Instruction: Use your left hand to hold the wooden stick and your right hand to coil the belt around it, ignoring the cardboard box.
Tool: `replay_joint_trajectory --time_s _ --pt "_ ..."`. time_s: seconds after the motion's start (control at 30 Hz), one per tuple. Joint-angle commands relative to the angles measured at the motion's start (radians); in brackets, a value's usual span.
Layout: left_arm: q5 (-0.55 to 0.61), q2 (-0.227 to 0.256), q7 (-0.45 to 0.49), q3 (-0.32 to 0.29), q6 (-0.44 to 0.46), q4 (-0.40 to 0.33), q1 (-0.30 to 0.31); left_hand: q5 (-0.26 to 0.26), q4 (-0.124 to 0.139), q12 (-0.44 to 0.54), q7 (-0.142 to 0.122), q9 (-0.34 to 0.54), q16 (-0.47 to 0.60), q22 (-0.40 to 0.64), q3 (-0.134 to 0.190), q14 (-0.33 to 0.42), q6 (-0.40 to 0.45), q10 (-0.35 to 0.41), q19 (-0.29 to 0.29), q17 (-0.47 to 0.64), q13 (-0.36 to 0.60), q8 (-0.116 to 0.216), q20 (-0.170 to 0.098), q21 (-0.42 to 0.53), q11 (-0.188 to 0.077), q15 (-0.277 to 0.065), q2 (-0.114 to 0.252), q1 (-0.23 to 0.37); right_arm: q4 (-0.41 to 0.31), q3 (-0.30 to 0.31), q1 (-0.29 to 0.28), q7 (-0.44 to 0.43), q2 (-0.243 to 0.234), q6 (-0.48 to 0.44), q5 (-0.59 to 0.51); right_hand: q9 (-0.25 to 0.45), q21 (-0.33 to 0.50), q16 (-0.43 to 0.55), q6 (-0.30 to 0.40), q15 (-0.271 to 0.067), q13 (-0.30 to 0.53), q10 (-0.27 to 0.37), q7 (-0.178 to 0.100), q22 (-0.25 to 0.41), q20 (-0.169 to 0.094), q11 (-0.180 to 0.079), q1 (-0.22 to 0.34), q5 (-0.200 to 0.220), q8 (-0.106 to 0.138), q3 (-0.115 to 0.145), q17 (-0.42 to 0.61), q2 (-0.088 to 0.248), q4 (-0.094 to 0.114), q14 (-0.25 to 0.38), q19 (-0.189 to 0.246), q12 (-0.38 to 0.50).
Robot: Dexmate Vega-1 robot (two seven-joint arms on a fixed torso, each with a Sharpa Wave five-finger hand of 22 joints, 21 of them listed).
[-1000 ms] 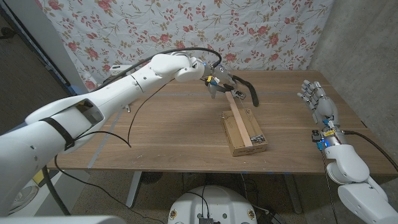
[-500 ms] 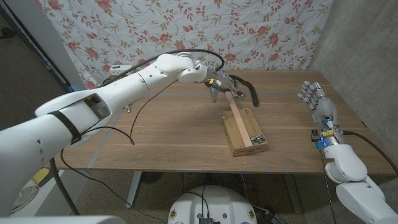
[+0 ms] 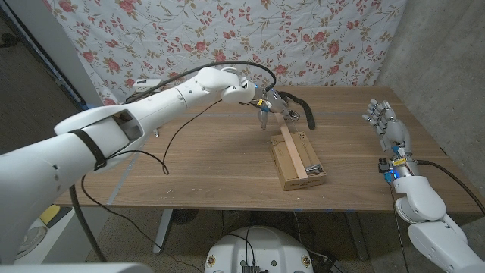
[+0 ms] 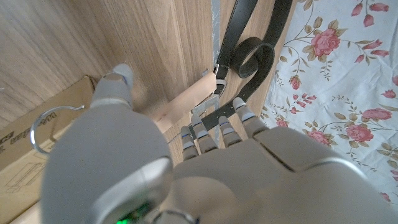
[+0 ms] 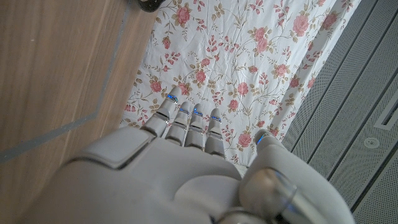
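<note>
left fingers (image 4: 200, 134): spread over far end of wooden stick (image 3: 294, 146), hold not clear in either view
left hand (image 3: 271, 105): has slid right toward stick end since a second ago
left wrist view: belt (image 4: 244, 59) curls in a loop at stick tip, buckle by fingertips; head view shows a dark strap and the buckle
right hand (image 3: 388, 125): fingers apart, holding nothing, upright at right tabletop edge
stick: lies along cardboard box (image 3: 294, 163), mid tabletop (image 3: 197, 163)
room: floral cloth (image 3: 227, 34) behind
</note>
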Motion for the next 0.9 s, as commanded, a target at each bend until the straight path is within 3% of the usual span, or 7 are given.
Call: replay_joint_trajectory --time_s 0.03,0.4,0.67,0.9 --pt "-0.014 -0.056 0.065 0.062 -0.023 0.110 -0.040 0.013 0.005 0.001 0.000 0.002 -0.001 0.005 0.003 0.004 0.012 0.000 0.009 0.004 0.002 0.009 0.003 0.005 -0.007 -0.010 0.015 0.013 -0.001 0.005 -0.014 -0.012 0.004 0.012 -0.005 0.003 -0.002 0.000 0.003 0.002 0.003 0.008 -0.004 0.006 -0.002 -0.002 -0.003 -0.003 -0.003 0.002 0.003 0.002 -0.005 0.011 0.011 -0.001" --pt "-0.010 -0.094 0.151 0.112 -0.031 0.185 -0.066 0.017 0.011 0.003 -0.001 0.003 0.001 0.006 -0.002 0.019 0.042 0.026 0.021 0.002 0.002 0.018 -0.001 0.006 -0.017 -0.017 0.038 0.028 0.009 0.005 -0.017 -0.008 0.009 0.028 -0.007 0.003 -0.006 0.001 0.002 0.004 0.004 0.012 -0.004 0.006 -0.001 -0.002 -0.004 -0.004 -0.004 0.002 0.003 0.000 -0.007 0.016 0.012 0.000" --pt "-0.007 -0.121 0.200 0.149 -0.033 0.238 -0.083 0.013 0.019 0.017 -0.004 0.002 0.003 0.006 -0.009 0.046 0.096 0.091 0.039 0.000 0.003 0.035 -0.002 0.009 -0.024 -0.033 0.071 0.052 0.010 0.008 -0.020 -0.011 0.011 0.033 -0.011 0.003 -0.007 0.003 0.001 0.006 0.004 0.013 -0.006 0.006 0.001 -0.002 -0.006 -0.004 -0.004 0.001 0.003 0.000 -0.008 0.024 0.019 -0.001" --pt "0.001 -0.123 0.296 0.172 -0.034 0.267 -0.084 -0.042 0.025 0.038 -0.009 -0.001 0.016 0.007 -0.033 0.141 0.234 0.231 0.071 0.000 0.013 0.081 -0.018 0.012 -0.023 -0.077 0.127 0.104 0.007 0.013 -0.023 -0.010 0.006 0.028 -0.013 0.003 -0.008 0.003 0.001 0.005 0.004 0.014 -0.006 0.006 0.001 -0.004 -0.007 -0.004 -0.005 0.001 0.003 -0.001 -0.008 0.028 0.022 -0.001"
